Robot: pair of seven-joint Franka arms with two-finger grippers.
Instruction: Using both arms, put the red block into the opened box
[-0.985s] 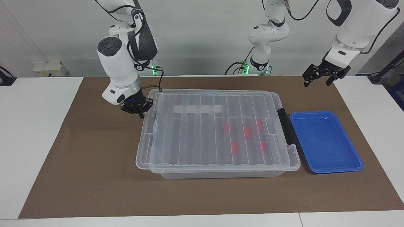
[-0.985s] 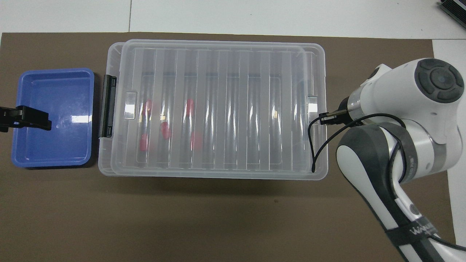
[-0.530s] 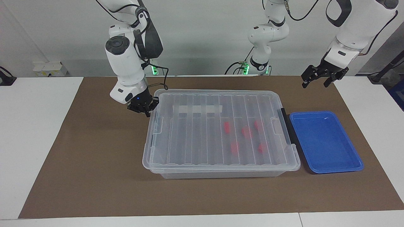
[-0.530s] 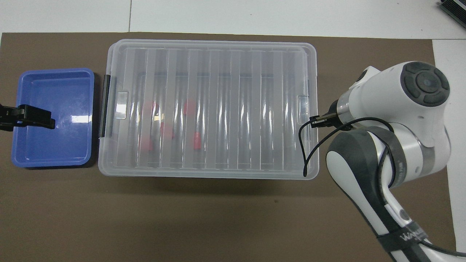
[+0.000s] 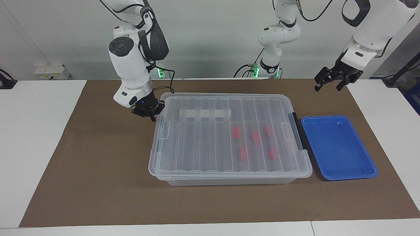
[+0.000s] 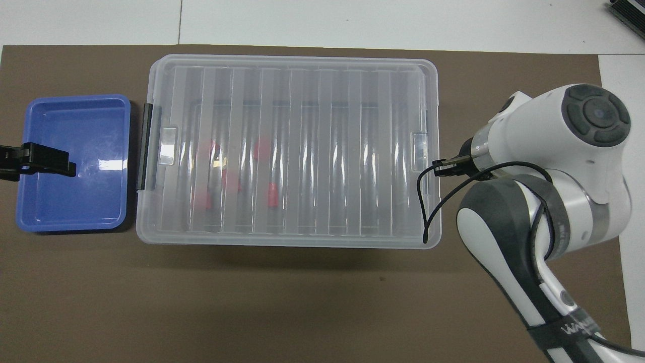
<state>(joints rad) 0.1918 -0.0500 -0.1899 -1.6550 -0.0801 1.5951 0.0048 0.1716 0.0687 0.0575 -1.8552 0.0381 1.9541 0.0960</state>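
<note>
The box [image 5: 197,141] [image 6: 327,151] stands mid-table with its ribbed clear lid lying flat and square on it. Several red blocks [image 5: 243,153] [image 6: 272,195] show through the lid, in the half of the box toward the left arm's end. My right gripper [image 5: 151,115] is shut and low, right at the lid's end edge toward the right arm's end; whether it touches the lid I cannot tell. In the overhead view its fingers show beside the wrist. My left gripper [image 5: 327,88] [image 6: 50,161] hangs open and holds nothing, up over the blue tray [image 5: 339,147].
The shallow blue tray [image 6: 70,201] holds nothing and lies beside the box's dark grey end handle [image 5: 297,131] [image 6: 146,146]. A brown mat [image 5: 98,170] covers the table under both. A black cable [image 6: 428,201] from the right wrist loops over the box's corner.
The lid, which overhung the box toward the right arm's end, has slid toward the left arm's end and now sits square. My shut right gripper followed it. The left gripper barely moved.
</note>
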